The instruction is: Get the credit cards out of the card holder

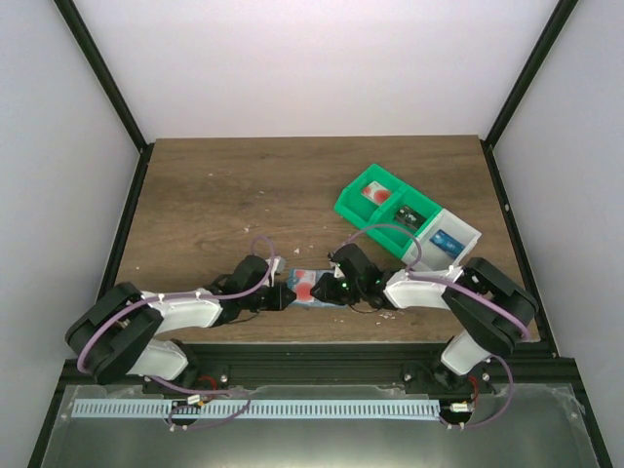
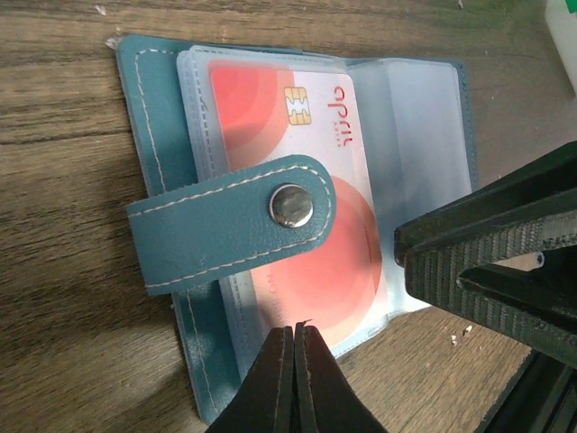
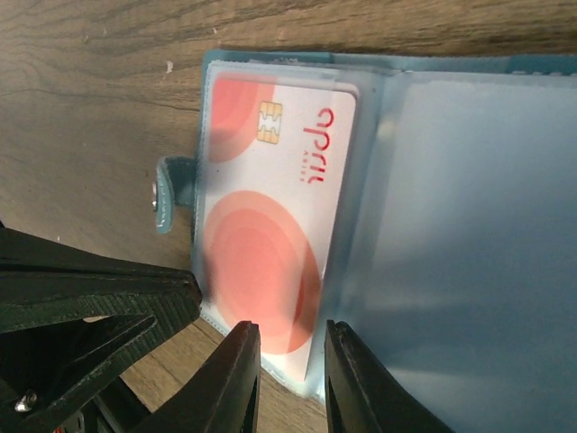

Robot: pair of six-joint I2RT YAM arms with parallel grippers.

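Observation:
The teal card holder (image 1: pixel 317 276) lies open on the wood near the front edge. In the left wrist view its strap with a metal snap (image 2: pixel 290 205) lies across a credit card (image 2: pixel 270 108), pale with red round marks, inside a clear sleeve. My left gripper (image 2: pixel 296 332) is shut, its tips over the sleeve's near edge, with nothing seen between them. My right gripper (image 3: pixel 293 343) is open with a narrow gap, its fingers either side of the near corner of the card (image 3: pixel 270 180). Both grippers meet at the holder in the top view: left gripper (image 1: pixel 286 295), right gripper (image 1: pixel 333 289).
A green bin (image 1: pixel 382 208) and a joined white bin (image 1: pixel 450 237) with compartments stand at the back right, a few small cards in them. The right gripper's fingers (image 2: pixel 487 262) show in the left wrist view. The table's front edge is just in front of the holder.

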